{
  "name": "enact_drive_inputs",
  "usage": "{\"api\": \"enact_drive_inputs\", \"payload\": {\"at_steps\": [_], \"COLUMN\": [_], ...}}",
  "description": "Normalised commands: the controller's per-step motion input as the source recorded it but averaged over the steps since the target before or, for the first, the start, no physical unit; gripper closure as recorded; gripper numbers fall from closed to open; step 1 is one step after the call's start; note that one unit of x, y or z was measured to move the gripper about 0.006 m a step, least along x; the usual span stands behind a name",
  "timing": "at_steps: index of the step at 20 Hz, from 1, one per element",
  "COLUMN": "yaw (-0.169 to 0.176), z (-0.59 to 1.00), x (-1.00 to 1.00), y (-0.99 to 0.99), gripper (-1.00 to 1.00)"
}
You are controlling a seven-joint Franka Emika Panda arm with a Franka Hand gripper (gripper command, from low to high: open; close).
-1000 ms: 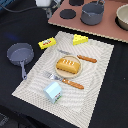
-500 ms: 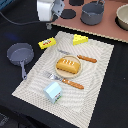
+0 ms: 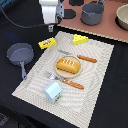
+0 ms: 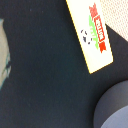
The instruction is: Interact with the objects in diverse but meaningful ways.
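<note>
On a black table (image 3: 112,107) lies 1 striped placemat (image 3: 95,85); end effector (image 3: 49,27) above, open and empty.

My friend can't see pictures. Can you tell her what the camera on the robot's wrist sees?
A yellow box with a red label lies flat on a dark surface. The rounded edge of a grey pan shows in one corner, and a bit of pale woven mat in another.

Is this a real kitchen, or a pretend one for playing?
Most likely a pretend kitchen on a tabletop for a robot. A golden-brown toy bread loaf sits on a pale woven placemat, beside a yellow holed cheese wedge and a small grey frying pan, with a white robot arm above.
</note>
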Motion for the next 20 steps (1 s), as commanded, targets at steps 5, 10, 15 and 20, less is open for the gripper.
{"api": "enact_drive_inputs", "payload": {"at_steps": [5,10,15,20], "yaw": [0.090,0.067,0.108,0.100], "z": [-0.13,-0.19,-0.27,-0.30], "x": [-0.05,-0.08,-0.07,-0.12], "y": [-0.06,-0.10,-0.13,-0.15], "gripper": [-1.00,-1.00,-1.00,-1.00]}}
